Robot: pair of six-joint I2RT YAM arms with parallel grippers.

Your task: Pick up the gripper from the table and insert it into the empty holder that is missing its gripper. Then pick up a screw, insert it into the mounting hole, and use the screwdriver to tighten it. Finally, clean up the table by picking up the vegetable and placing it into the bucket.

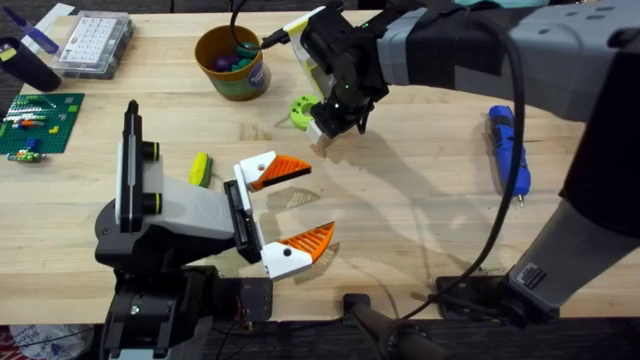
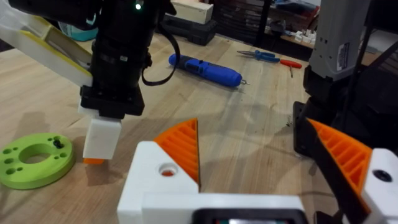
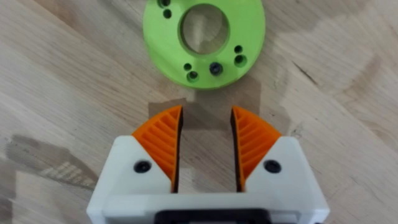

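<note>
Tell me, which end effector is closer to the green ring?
The right end effector is closer, hanging just beside the green ring with nothing held. The left end effector sits open farther back, nearer the table's front edge.

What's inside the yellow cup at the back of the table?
The bucket holds small colourful pieces, purple, teal and pinkish ones near the top. What they are is too small to tell, and anything lying beneath them is covered.
</note>
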